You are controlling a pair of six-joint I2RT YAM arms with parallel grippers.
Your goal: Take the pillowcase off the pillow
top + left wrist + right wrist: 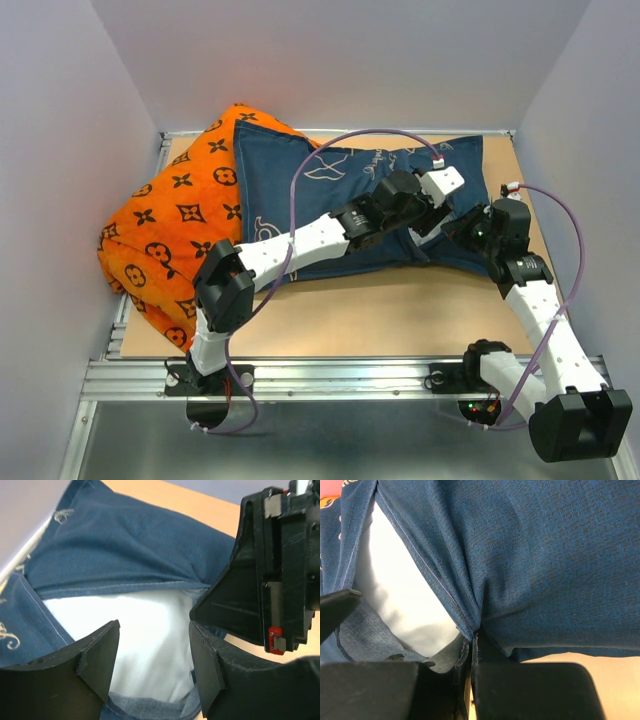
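Observation:
The navy pillowcase (270, 190) with thin white drawings lies at the back middle of the table, its open end towards the right. In the left wrist view the pillowcase (130, 540) gapes and the white pillow (95, 612) shows inside. My left gripper (155, 630) is open, its jaws on either side of the bare pillow at the opening; from above it (430, 222) sits over the case's right end. My right gripper (472, 637) is shut on the pillowcase's hem (545, 555), with the pillow (400, 600) showing to the left. From above the right gripper (452, 232) is right next to the left one.
An orange cushion with black motifs (170, 230) leans at the left, partly under the pillowcase and off the board's left edge. The wooden board (380, 310) shows bare in front. White walls close in the left, back and right. My right gripper's body (270, 580) crowds the left wrist view.

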